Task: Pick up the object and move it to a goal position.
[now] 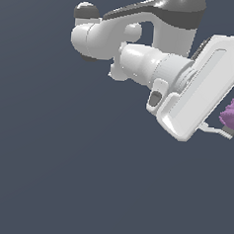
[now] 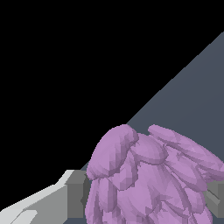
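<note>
My tool (image 2: 144,197) grips the purple object (image 2: 148,175) between its 2 fingers (image 2: 74,192), at the exterior view's right edge.

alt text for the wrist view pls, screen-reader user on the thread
A purple lumpy cluster fills the lower part of the wrist view, sitting between two grey gripper fingers, one at each side of it. Behind it lies a slate-grey surface, and the rest of the frame is black.
</note>
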Motion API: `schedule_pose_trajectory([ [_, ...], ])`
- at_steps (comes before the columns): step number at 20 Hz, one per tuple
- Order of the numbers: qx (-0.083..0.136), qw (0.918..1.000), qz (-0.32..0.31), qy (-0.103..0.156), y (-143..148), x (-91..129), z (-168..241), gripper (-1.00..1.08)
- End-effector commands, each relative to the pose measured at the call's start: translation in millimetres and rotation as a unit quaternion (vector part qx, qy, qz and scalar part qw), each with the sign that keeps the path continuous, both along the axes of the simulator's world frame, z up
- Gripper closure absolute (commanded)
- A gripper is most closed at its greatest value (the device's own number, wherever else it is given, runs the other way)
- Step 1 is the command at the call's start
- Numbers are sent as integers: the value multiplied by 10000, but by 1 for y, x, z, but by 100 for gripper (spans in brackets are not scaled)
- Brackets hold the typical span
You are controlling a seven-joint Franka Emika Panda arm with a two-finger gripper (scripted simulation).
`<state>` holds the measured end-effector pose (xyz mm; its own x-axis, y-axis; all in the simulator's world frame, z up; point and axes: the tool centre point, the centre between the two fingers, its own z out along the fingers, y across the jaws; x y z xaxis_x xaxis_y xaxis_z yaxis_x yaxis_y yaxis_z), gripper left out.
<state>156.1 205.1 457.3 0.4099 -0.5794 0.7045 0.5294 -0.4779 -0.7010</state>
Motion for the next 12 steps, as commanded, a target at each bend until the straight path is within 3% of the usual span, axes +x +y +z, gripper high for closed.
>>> schedule_pose_trajectory([
  [1, 126, 9998, 4, -129, 1, -5, 10, 108],
  [12, 333, 9988, 47, -344, 5, -15, 26, 108],
])
